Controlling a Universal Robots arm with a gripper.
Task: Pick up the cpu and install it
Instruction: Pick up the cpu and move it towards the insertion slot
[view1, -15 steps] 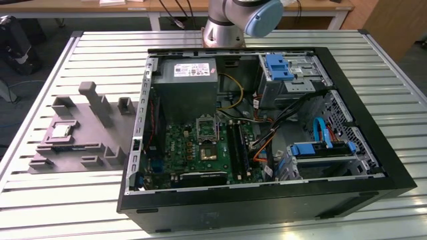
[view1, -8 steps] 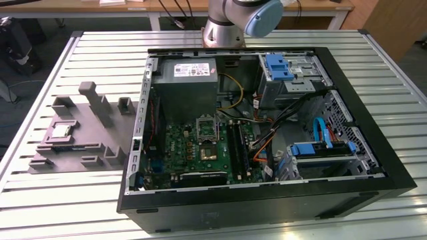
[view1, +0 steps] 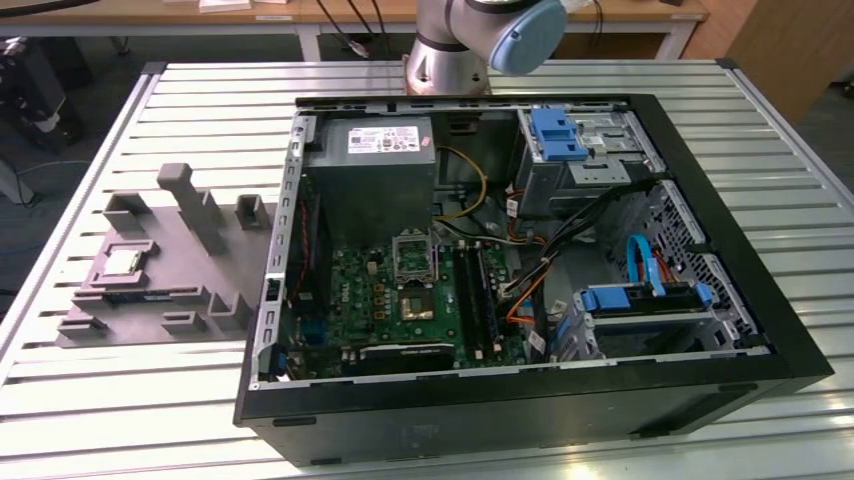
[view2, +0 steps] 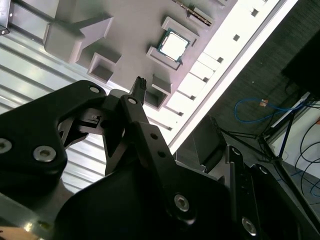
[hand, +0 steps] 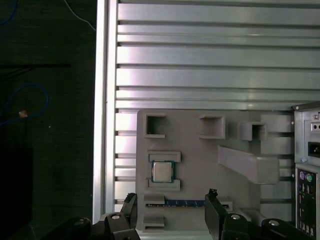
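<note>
The gripper (hand: 171, 200), fingers spread and empty, hangs over the grey tray (view1: 174, 275). The cpu (hand: 161, 171) lies flat in a tray pocket. It is probably light, stiff and fragile, best pinched by opposite edges. To the tray's exterior view's right, the open computer case (view1: 534, 420) rests on the slatted metal table (view1: 134, 400).

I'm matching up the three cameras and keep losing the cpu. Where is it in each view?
Exterior view: the cpu sits in the grey tray, toward the exterior view's left, outside the computer case.
First wrist view: the cpu lies framed between two tray brackets.
Second wrist view: the cpu lies in the same bracketed seat.
Shared landmark: the grey tray.
</note>
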